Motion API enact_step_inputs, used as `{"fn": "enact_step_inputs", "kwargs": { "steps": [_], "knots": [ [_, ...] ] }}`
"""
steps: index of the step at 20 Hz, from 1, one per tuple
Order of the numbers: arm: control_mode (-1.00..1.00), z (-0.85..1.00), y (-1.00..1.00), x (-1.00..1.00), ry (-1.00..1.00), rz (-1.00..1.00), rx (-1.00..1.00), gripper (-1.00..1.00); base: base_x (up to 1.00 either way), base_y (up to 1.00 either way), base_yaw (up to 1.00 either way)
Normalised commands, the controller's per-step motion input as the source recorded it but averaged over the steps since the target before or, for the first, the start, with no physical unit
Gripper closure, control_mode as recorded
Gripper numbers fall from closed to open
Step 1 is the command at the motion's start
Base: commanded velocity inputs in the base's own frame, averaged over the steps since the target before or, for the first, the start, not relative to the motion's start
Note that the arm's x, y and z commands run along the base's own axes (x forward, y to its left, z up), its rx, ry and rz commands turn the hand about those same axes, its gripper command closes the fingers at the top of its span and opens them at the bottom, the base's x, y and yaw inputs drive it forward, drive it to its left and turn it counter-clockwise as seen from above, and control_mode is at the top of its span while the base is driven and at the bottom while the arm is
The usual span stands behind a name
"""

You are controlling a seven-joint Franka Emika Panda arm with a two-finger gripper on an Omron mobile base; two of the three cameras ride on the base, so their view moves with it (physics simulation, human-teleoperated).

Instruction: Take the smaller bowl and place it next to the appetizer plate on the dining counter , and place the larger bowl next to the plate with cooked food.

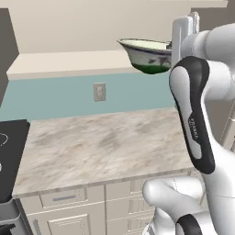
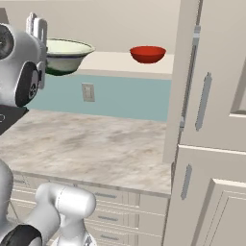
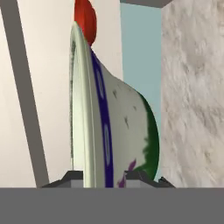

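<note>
The end effector (image 3: 104, 177) clamps the big bowl's (image 1: 148, 55) rim; the red bowl (image 2: 148, 54) waits at three o'clock. Next, carry it to the food plate.

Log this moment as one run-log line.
pincer: shut on larger bowl rim | larger bowl: lifted above marbled counter | smaller bowl: on raised ledge, untouched
</note>
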Motion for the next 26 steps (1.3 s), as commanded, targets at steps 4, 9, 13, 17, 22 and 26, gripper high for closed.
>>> {"fn": "enact_step_inputs", "kwargs": {
  "steps": [4, 9, 13, 17, 22, 26],
  "knots": [
    [-1.0, -0.91, -0.27, -0.72, 0.03, 0.0, -0.05, 1.0, 0.0, 0.0, 0.0],
    [-1.0, -0.92, -0.16, -0.51, -0.02, 0.0, -0.04, 1.0, 0.0, 0.0, 0.0],
    [-1.0, -0.65, 0.02, -0.16, -0.24, -0.01, 0.0, 1.0, 0.0, 0.0, 0.0],
    [-1.0, -0.12, 0.0, -0.07, -0.13, 0.0, 0.05, 1.0, 0.0, 0.0, 0.0],
    [1.0, 0.0, -0.05, -0.33, -0.1, 0.0, 0.07, 1.0, -0.18, -0.05, 0.0],
    [1.0, 0.0, 0.0, 0.0, 0.0, 0.0, 0.0, 1.0, -1.0, -0.27, 0.0]
  ]
}}
